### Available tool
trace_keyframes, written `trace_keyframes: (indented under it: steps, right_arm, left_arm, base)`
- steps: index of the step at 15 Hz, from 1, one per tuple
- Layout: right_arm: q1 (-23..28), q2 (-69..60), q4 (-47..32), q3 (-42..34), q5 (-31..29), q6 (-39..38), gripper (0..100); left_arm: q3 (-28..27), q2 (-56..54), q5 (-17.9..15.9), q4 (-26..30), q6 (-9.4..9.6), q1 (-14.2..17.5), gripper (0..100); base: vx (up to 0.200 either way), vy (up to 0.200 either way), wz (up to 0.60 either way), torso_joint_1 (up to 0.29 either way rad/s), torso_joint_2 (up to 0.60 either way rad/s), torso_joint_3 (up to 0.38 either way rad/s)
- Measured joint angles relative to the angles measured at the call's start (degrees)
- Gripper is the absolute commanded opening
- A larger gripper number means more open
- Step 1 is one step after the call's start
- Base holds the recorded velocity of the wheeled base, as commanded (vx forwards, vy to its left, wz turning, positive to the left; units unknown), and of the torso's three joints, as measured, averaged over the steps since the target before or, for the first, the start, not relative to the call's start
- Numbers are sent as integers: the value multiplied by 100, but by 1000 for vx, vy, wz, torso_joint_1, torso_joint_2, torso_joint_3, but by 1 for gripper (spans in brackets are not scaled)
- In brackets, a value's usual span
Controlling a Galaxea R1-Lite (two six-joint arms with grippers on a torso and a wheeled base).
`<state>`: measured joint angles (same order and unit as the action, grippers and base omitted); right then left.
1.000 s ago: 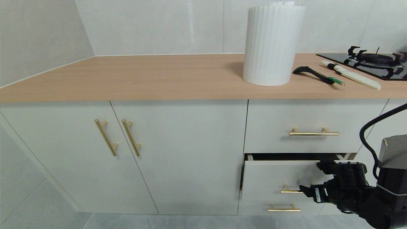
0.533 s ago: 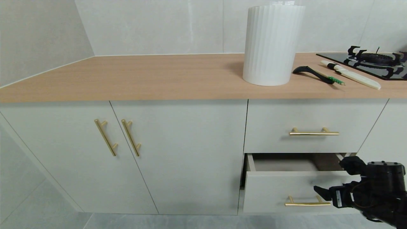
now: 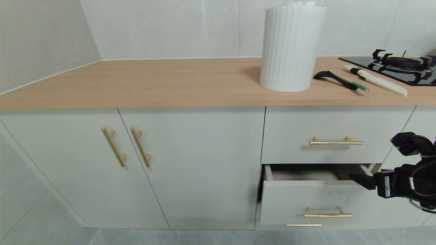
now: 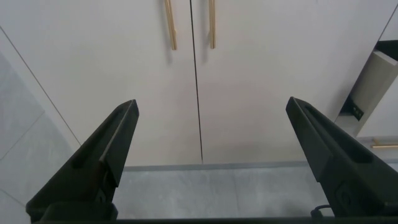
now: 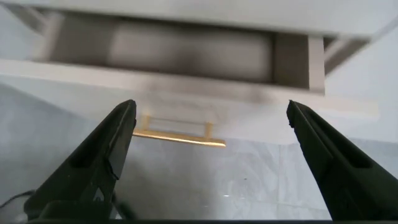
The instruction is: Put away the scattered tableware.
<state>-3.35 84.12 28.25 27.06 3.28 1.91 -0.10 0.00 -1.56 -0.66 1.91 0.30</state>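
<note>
Gaping wide, right hand (image 3: 373,158) covers one drawer (image 3: 299,197) corner.

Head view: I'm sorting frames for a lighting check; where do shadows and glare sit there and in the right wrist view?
Head view: the tall white ribbed container casts a shadow leftward on the wooden countertop; the pale wall tiles show a glare streak. Right wrist view: the open white drawer is shaded inside.

On the counter (image 3: 170,81), the ladle (image 3: 335,79) lies between the container (image 3: 289,47) and the knife (image 3: 378,81), above the open drawer (image 3: 306,197).
</note>
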Motion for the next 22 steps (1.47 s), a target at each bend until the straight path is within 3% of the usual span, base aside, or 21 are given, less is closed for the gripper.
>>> trace_keyframes:
  steps: [6,17,22]
  right_arm:
    - [-179,1230,-224,1265,-30,5,100]
    - [-447,2653,-110,1687,-672,-30,100]
    - [-447,2393,-1323,1794,-683,-15,100]
  left_arm:
    - [0,0,0,0,-24,0,100]
    - [0,0,0,-2,-35,0,100]
    - [0,0,0,-2,-35,2,100]
  base:
    - [0,0,0,0,0,0]
    - [0,0,0,0,0,0]
    - [0,0,0,0,0,0]
